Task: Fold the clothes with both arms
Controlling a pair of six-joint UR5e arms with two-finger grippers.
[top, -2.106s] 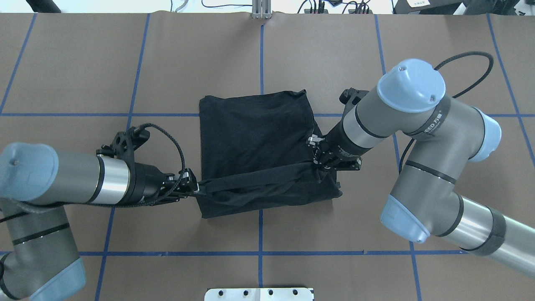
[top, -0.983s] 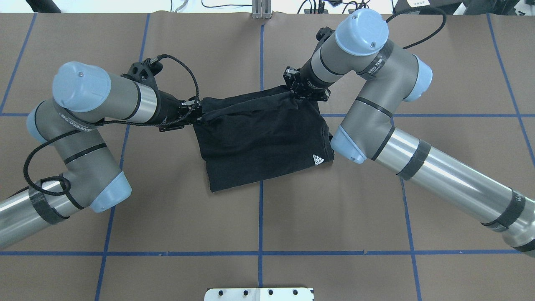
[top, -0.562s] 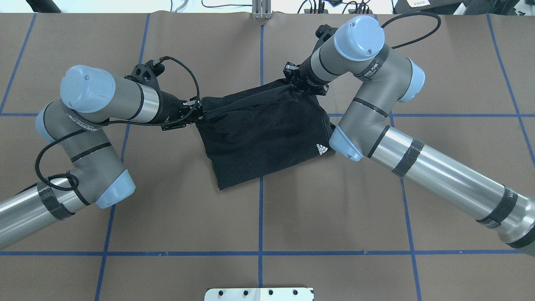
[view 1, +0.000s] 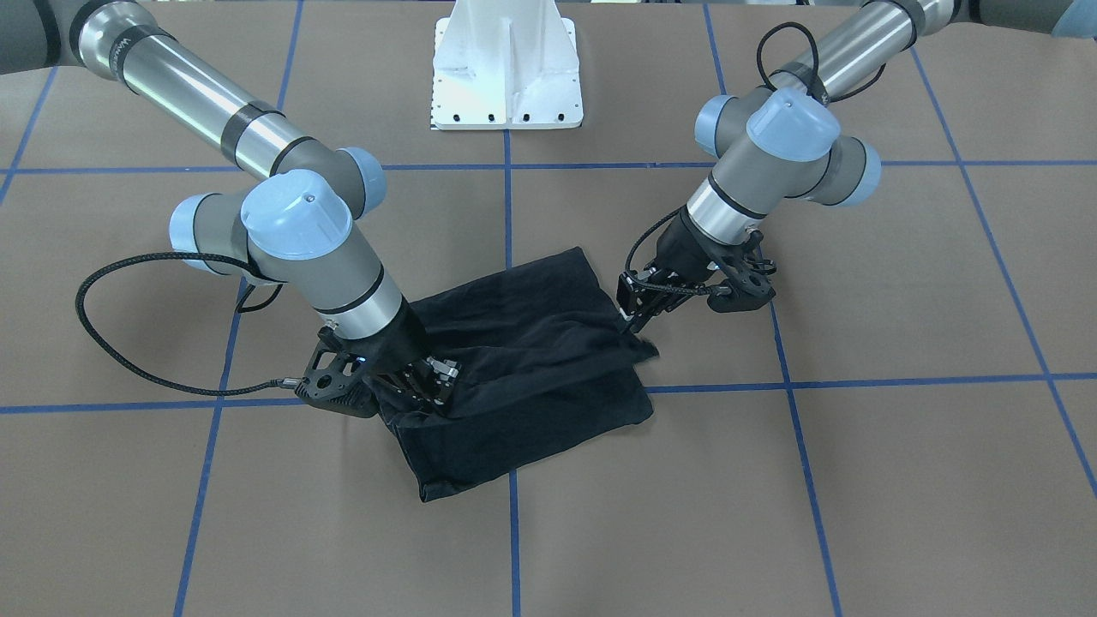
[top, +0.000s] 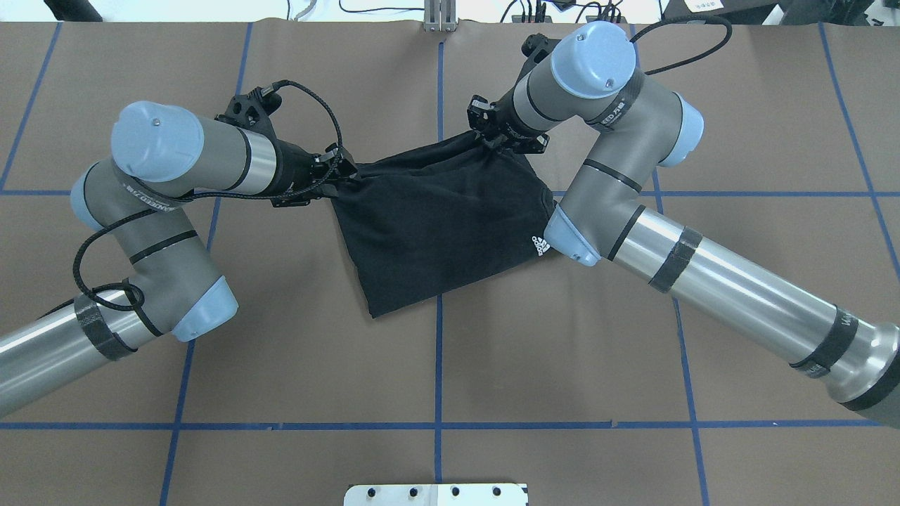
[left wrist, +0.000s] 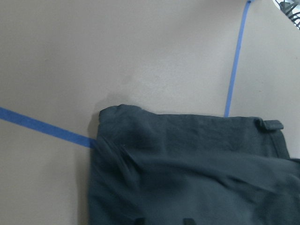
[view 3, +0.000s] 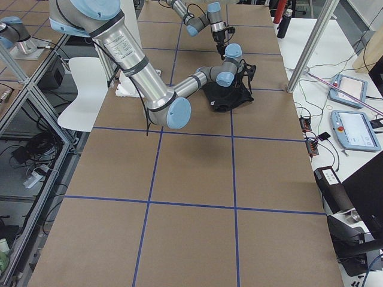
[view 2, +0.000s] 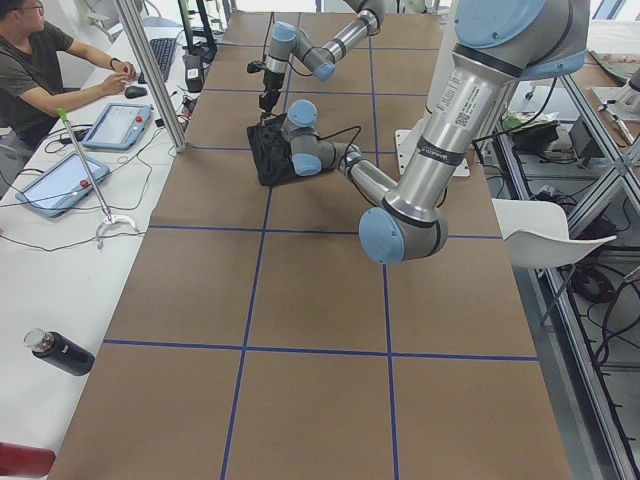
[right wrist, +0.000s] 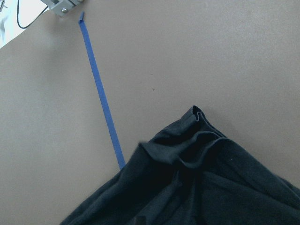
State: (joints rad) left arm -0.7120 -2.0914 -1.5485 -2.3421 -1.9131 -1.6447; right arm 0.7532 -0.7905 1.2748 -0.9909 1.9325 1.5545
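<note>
The black T-shirt [top: 443,218] lies folded in half on the brown table, with a small white logo [top: 540,244] at its near right corner. My left gripper [top: 344,176] is opening at the shirt's far left corner. My right gripper [top: 489,140] is opening at the far right corner. In the front view the left gripper [view 1: 634,324] is at the right and the right gripper [view 1: 428,387] at the left of the T-shirt [view 1: 531,368]. Both wrist views show black cloth [left wrist: 187,168] [right wrist: 201,187] and bare table with a blue tape line. The large block logo is hidden.
Blue tape lines [top: 439,365] grid the brown table. The white pedestal base [view 1: 506,68] stands at the robot's side. An operator [view 2: 40,70] sits at a side bench with tablets [view 2: 60,180], and a black bottle [view 2: 62,352] lies there.
Both grippers carried the shirt's near edge up and over to the far edge, folding it in half. In the last half second they moved slightly farther, starting to open.
</note>
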